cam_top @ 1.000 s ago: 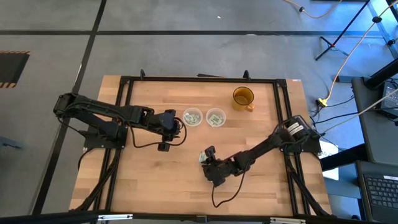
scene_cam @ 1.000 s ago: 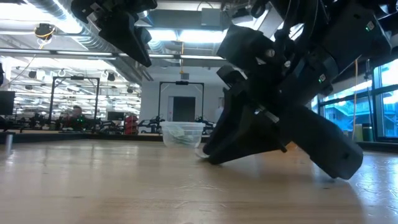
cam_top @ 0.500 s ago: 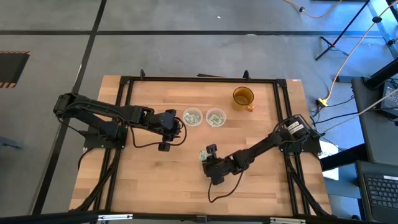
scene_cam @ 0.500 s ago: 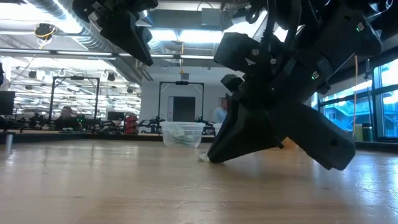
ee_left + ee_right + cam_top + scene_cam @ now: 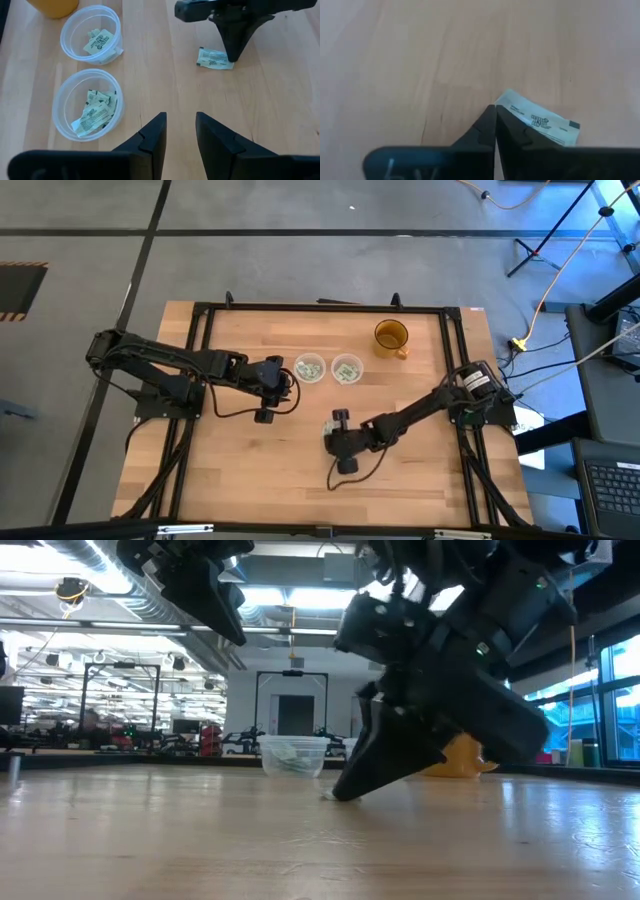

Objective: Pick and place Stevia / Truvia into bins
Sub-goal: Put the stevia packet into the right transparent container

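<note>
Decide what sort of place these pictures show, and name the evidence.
Probably a robotics lab or workshop: a wooden table in a black frame carries two arms, tripod legs and cables lie on the grey floor, and more benches stand behind.

Table [image 5: 260, 460] pale matt wood; bins [image 5: 90, 37] clear glossy plastic; sachet [image 5: 540, 120] printed paper.

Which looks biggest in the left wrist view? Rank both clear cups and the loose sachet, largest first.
Fuller clear cup and emptier clear cup: alike, nearness aside.
Smallest: loose sachet.
</note>
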Robot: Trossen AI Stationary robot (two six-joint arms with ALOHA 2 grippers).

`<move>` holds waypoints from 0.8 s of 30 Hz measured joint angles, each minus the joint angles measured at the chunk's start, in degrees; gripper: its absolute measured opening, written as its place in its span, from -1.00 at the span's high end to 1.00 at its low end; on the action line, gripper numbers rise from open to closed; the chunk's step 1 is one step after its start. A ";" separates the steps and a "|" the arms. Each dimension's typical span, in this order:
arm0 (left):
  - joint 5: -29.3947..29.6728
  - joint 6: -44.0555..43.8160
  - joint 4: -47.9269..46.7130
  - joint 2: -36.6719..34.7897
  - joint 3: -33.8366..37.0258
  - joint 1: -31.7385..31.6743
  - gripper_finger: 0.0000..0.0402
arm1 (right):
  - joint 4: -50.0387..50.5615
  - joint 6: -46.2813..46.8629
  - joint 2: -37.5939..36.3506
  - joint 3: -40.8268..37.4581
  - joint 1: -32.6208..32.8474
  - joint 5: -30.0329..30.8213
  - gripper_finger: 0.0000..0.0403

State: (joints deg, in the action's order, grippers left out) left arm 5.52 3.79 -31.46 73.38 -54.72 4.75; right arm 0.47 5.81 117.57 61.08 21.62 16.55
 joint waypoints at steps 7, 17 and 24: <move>-0.02 0.00 0.00 0.00 0.00 0.02 0.50 | -0.13 13.75 -0.21 0.07 -2.32 -5.00 0.90; -0.02 0.00 -0.02 0.00 0.00 0.02 0.49 | -1.23 14.72 -0.21 0.11 -4.12 -11.29 0.89; -0.02 0.00 -0.02 0.00 0.00 0.02 0.49 | -1.71 6.70 -0.19 0.11 -3.91 -10.16 0.89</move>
State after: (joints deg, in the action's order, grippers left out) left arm 5.50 3.79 -31.48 73.38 -54.72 4.78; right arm -1.23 12.51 117.37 61.19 17.71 6.39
